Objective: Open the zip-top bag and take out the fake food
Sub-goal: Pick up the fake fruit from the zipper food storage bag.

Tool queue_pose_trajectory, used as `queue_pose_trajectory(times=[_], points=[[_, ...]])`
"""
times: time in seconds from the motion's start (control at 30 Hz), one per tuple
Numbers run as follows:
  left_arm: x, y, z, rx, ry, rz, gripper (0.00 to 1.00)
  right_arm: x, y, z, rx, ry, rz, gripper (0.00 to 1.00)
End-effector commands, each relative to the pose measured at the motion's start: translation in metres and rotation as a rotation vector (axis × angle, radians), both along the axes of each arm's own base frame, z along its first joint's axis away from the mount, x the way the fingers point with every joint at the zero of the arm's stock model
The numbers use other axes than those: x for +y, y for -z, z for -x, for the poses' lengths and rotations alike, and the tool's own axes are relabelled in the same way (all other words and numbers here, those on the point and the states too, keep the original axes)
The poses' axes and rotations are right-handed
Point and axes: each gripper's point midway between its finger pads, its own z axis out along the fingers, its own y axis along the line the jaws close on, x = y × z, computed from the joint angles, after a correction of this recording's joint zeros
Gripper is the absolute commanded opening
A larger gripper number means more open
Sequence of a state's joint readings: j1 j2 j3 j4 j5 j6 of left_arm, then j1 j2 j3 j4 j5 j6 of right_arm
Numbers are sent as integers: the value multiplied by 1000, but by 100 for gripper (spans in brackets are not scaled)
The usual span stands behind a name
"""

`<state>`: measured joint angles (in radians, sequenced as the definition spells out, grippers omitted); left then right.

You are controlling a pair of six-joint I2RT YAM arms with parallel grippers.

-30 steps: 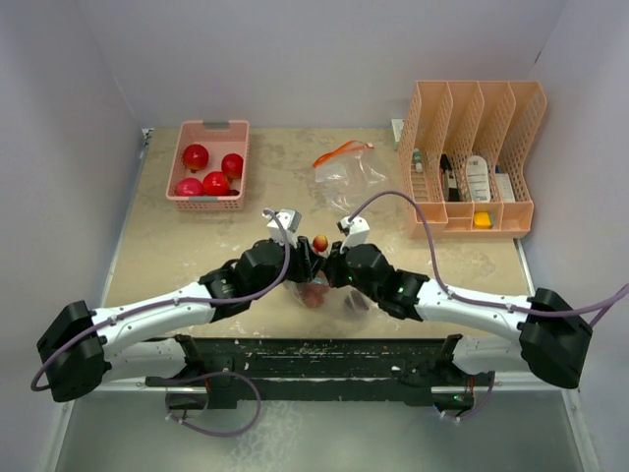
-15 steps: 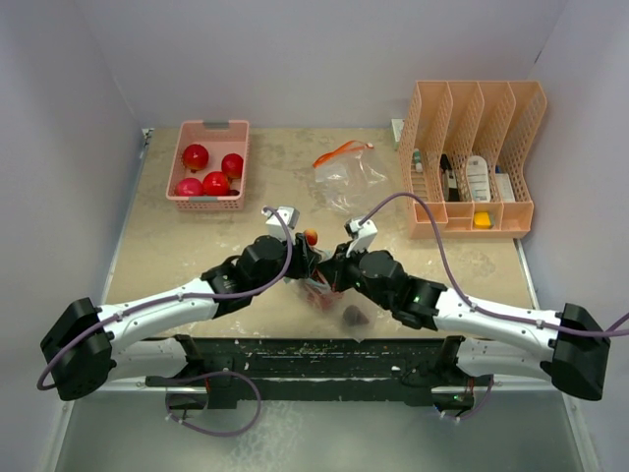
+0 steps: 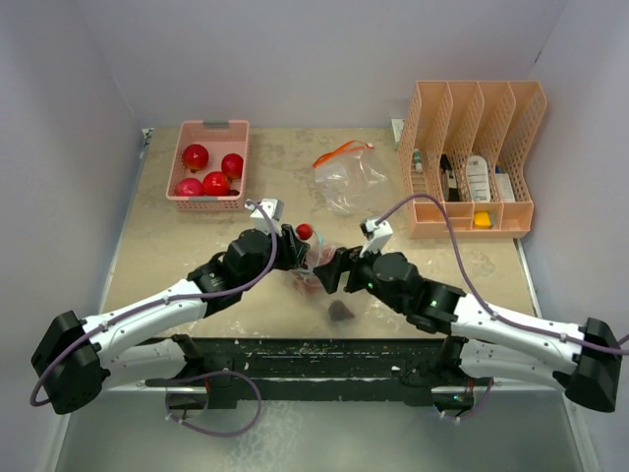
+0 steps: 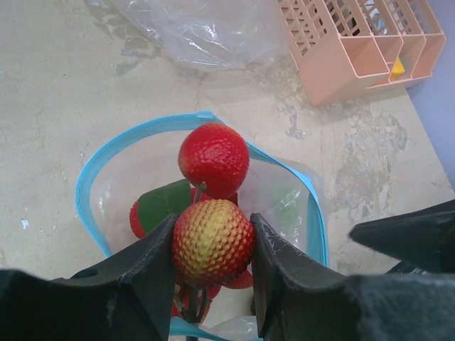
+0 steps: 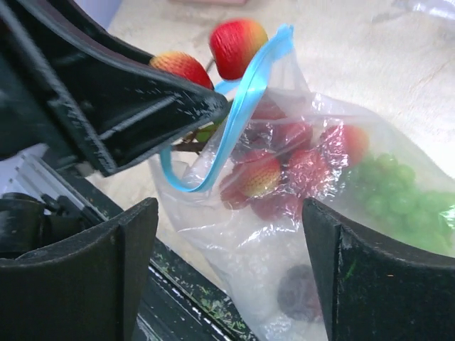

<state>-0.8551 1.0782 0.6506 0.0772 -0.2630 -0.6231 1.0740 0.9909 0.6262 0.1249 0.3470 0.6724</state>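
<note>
The zip-top bag (image 3: 329, 287) lies near the table's front, its blue rim (image 4: 85, 186) gaping open. My left gripper (image 4: 212, 238) is shut on a bumpy red-and-yellow toy fruit (image 4: 212, 245) of the fake food, held just above the bag's mouth. A second red fruit (image 4: 213, 158) and a green leaf (image 4: 162, 206) hang on the same stem. More red pieces, green grapes (image 5: 384, 192) and a dark piece (image 5: 302, 291) show through the bag (image 5: 284, 234). My right gripper (image 5: 227, 263) is open astride the bag's lower part, its fingers (image 5: 114, 263) clear of the film.
A pink basket (image 3: 208, 192) with several red balls stands at the back left. A second clear bag with an orange zip (image 3: 344, 172) lies at the back centre. A peach file organizer (image 3: 472, 157) fills the back right. The black rail (image 3: 314, 354) runs along the near edge.
My right gripper has opened, let go of the bag and risen a little. My left gripper has shifted left with the fruit cluster, still at the bag's mouth.
</note>
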Motion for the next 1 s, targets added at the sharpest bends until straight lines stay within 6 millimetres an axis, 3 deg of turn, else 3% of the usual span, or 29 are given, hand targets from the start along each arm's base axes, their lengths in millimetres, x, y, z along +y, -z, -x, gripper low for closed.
queue_pose_trajectory(times=[0.0, 0.07, 0.17, 0.3, 0.77, 0.87, 0.97], points=[[5, -14, -5, -49, -24, 23, 33, -21, -38, 0, -58, 42, -83, 87], [6, -9, -5, -38, -34, 26, 33, -38, -44, 0, -61, 92, -97, 90], [8, -8, -6, -35, -42, 26, 32, -65, -36, 0, -19, 168, -127, 92], [9, -7, -7, -36, -37, 11, 33, -85, -2, -1, 69, 205, -137, 93], [26, 2, -3, -17, -74, -13, 34, -55, 109, 22, 380, 113, -133, 96], [26, 4, -2, -12, -75, -13, 34, -47, 112, 25, 391, 75, -177, 86], [26, 8, -2, -3, -72, -13, 34, -43, 103, 23, 360, 61, -223, 64]])
